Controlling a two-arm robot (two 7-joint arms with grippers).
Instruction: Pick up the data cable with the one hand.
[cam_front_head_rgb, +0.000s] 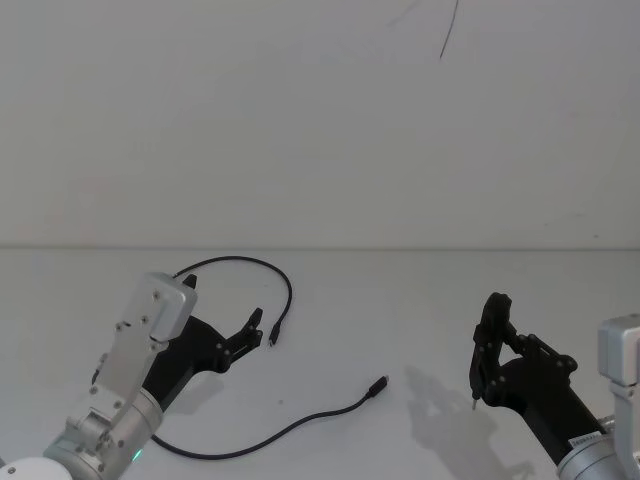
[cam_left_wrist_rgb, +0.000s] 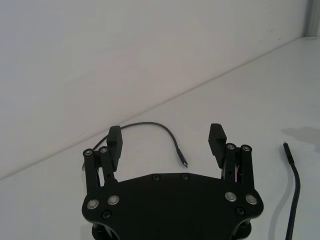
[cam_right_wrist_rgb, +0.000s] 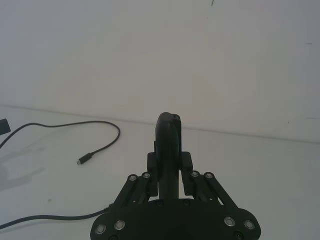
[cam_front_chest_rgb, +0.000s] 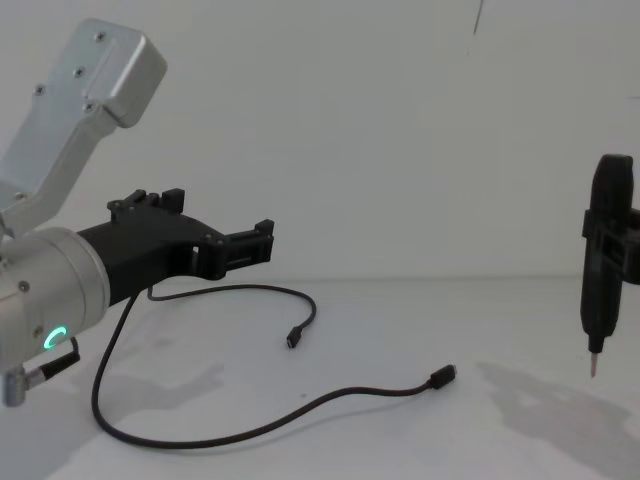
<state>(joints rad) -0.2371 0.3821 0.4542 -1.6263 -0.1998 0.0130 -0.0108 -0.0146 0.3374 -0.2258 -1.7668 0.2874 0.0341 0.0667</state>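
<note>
Left gripper (cam_left_wrist_rgb: 165, 134): hard black plastic. Its two flat fingers (cam_left_wrist_rgb: 216, 136) have ribbed pads and sit on bolted linkage bars. They are spread wide with nothing between them. In the chest view it reaches in from the left edge, raised off the table and clear of the cable.
Left wrist (cam_front_chest_rgb: 40, 300): a thick, smooth silver cylinder with a glowing green ring (cam_front_chest_rgb: 55, 338), topped by an angular silver housing (cam_front_chest_rgb: 95, 70).
Data cable (cam_front_head_rgb: 240, 259): a thin, limp, matte black cord lying slack on the table in the lower left half of the head view. One stretch arches in a loop just ahead of the left gripper. The other sweeps in a long, shallow curve toward lower centre.
First plug (cam_front_head_rgb: 272, 338): a small black oblong with a short metal tip, ending the loop near the left gripper's fingertip.
Second plug (cam_front_head_rgb: 380, 385): the same shape, at lower centre, well apart from both grippers.
Right gripper (cam_right_wrist_rgb: 168, 161): black linkage fingers pressed together around the pen-shaped tool, at the lower right of the head view.
Pen-shaped tool (cam_front_chest_rgb: 603, 250): a dark, slim, round-topped body held upright. It tapers to a thin metal tip (cam_front_chest_rgb: 592, 370) that points down at the table.
Table (cam_front_head_rgb: 450, 300): flat, white and matte, with faint grey shadows.
Wall (cam_front_head_rgb: 300, 120): plain, smooth and white.
</note>
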